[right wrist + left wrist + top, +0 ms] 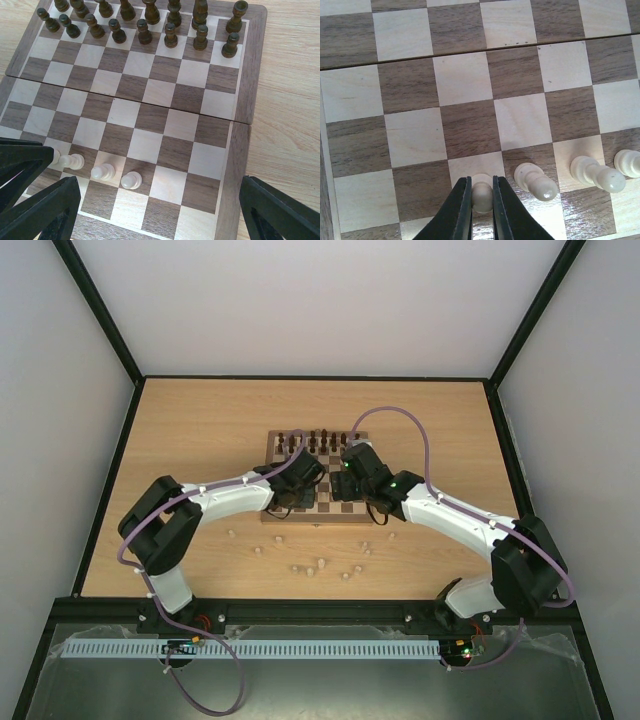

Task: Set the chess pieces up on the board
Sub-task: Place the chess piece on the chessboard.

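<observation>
The board [283, 443] lies mid-table, with dark pieces [144, 31] filling its two far rows. In the left wrist view my left gripper [482, 193] is shut on a pale pawn [482, 196] whose base sits over a light square of the board [465, 80]. Three more pale pawns [536, 181] stand in the same row to its right. Over the board's near right part [215, 105] my right gripper [160, 185] hangs wide open with nothing between its fingers [47, 212]. Three pale pawns [131, 180] show in a row just beyond them. Several loose pale chess pieces [311, 569] lie on the table in front of the board.
Both arms [225, 497] reach inward and meet over the board, their wrists close together. The wooden table [190, 430] is enclosed by white walls with black frame posts [100, 315]. A cable [415, 430] loops over the right arm.
</observation>
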You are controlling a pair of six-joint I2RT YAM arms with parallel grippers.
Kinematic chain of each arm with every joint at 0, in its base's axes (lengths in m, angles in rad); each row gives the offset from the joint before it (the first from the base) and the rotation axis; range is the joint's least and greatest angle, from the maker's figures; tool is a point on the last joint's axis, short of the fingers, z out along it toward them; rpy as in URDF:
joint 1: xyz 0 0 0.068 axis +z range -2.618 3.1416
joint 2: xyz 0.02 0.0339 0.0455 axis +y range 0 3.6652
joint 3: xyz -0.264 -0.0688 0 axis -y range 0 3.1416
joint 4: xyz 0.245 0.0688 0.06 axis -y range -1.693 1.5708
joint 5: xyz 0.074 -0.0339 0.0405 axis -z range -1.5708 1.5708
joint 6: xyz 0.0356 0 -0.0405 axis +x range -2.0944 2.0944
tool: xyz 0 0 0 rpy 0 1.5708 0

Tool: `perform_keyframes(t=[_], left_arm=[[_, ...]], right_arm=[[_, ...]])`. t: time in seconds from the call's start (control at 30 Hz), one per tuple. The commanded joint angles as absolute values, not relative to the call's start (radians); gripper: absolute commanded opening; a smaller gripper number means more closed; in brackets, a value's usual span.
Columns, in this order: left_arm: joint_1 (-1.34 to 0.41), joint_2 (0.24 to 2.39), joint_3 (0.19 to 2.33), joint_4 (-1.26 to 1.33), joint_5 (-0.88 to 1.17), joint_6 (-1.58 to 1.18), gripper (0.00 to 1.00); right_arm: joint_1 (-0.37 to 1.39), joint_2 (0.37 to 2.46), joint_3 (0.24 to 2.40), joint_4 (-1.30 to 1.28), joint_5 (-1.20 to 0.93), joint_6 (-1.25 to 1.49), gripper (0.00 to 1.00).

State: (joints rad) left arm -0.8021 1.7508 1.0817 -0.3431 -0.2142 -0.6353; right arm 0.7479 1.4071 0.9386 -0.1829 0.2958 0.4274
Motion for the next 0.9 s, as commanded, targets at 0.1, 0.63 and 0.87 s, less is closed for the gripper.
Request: perform_keyframes(t=[0.1,0.63,0.87], left_arm=[[-0.806,1.751,1.105,-0.364,-0.236,-0.626,0.12],[-0.810,1.621,1.092,-0.363,-0.293,-0.601,0.43],[-0.805,1.522,1.033,-0.319,-0.412,-0.570,0.61]], right_arm=[[0.751,1.397,0.926,-0.216,0.302,0.432,0.88],[0.752,1.378,0.922,-0.218,0.305,0.436,0.88],[0.751,1.354,0.920,-0.223,0.311,0.439,0.91]])
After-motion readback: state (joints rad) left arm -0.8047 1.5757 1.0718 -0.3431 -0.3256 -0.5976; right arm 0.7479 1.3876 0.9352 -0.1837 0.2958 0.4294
